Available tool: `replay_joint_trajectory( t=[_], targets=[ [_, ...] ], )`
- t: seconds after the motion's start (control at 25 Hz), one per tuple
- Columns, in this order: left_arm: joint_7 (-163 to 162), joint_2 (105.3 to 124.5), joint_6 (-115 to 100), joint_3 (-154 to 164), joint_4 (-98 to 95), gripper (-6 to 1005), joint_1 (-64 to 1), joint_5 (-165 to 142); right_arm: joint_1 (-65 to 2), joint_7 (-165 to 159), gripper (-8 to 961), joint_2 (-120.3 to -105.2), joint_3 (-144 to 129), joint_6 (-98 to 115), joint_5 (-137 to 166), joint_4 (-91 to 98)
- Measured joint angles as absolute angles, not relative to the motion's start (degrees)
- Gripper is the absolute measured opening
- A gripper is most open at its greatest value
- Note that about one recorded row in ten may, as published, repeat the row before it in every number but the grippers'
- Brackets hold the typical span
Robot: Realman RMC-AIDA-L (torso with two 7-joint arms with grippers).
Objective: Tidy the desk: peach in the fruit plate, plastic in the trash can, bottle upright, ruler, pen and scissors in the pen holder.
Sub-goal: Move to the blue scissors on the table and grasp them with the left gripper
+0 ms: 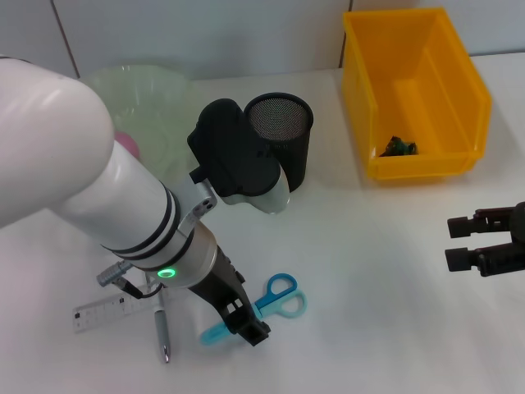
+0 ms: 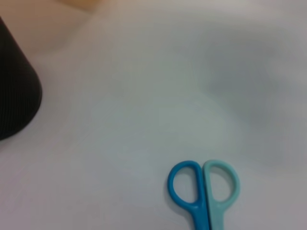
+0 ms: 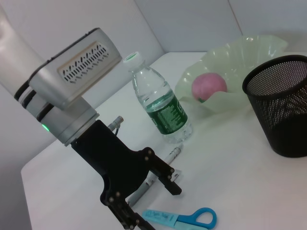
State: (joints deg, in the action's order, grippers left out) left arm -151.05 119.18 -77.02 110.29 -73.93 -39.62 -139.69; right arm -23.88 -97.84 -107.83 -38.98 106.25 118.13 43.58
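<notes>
White desk point(image 1: 385, 271) — left gripper point(image 3: 144, 201) hovering open-fingered over scissors point(image 1: 267, 308); right gripper point(image 1: 459, 242) idling apart — fingers spread.

Scissors: 1 pair was there, blue and teal handles point(image 1: 275, 305).
Pen: 1, silver, lay beside the ruler point(image 1: 162, 332).
Ruler point(image 1: 102, 313): 1, clear, partly hidden under the left arm.
Water bottle: 1, upright, green label, seen only in the right wrist view point(image 3: 160, 108).
Peach: 1, pink, sat in the fruit plate point(image 3: 209, 86).
Fruit plate: 1, pale green, wavy rim point(image 3: 249, 50).
Pen holder: 1, black mesh cup point(image 1: 289, 139).
Trash can: 1, yellow bin point(image 1: 426, 82).
Plastic scrap: 1 dark green piece was in the bin point(image 1: 398, 148).
Grippers: 2, left gripper point(image 1: 246, 324) and right gripper point(image 1: 459, 242).
</notes>
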Motion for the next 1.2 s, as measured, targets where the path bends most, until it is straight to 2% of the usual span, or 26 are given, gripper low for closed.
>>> replay_joint_trajectory(
  t=[1.2],
  targets=[
    [-151.6, 119.18, -78.9, 111.9, -71.6, 731, -40.8, -141.4, -25.0, -97.7, 811, -108.43, -38.9, 105.9, 118.1, 43.4]
  ],
)
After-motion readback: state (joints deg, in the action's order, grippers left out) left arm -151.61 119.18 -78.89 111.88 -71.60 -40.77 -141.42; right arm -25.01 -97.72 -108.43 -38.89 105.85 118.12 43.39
